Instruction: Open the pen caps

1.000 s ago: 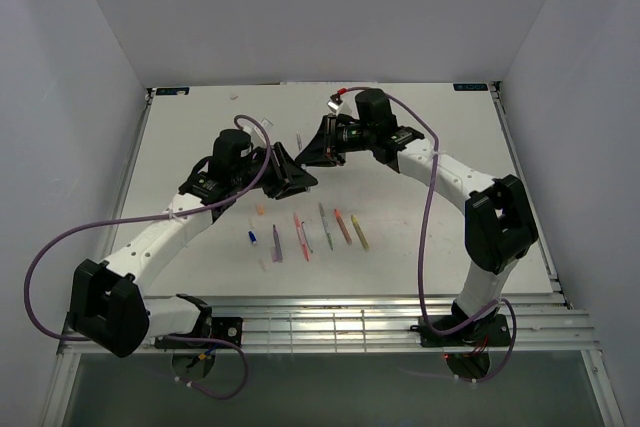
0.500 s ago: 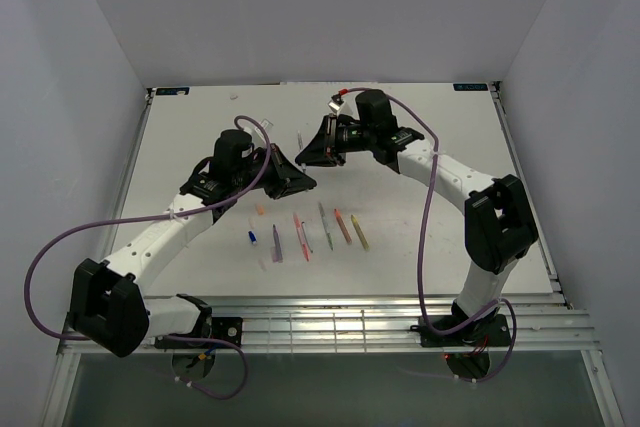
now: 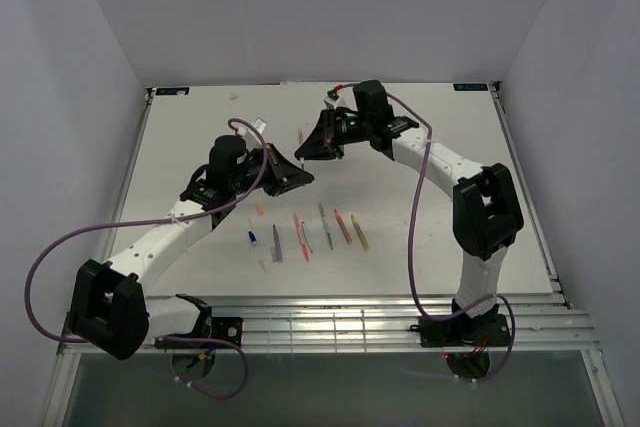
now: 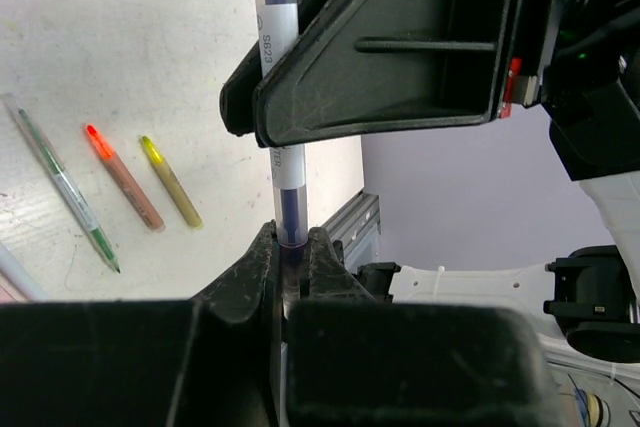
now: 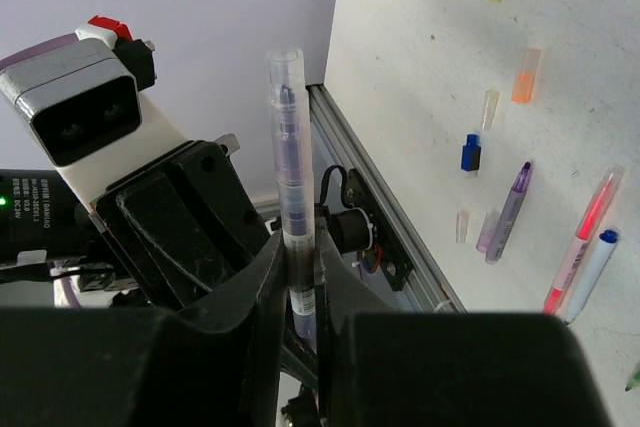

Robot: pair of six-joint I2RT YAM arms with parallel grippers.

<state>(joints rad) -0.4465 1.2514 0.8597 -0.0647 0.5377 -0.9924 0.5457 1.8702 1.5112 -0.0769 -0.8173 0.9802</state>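
Mid-air, left gripper [image 4: 291, 247] and right gripper [image 5: 302, 259] clamp one pen [image 5: 290, 147] (plain from wrists only).

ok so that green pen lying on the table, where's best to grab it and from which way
Mid-barrel of the green pen, coming straight down from above and pinching across its width. It lies flat on the table, thin and long, with a bare gap to the orange pen, so a top-down pinch should fit.
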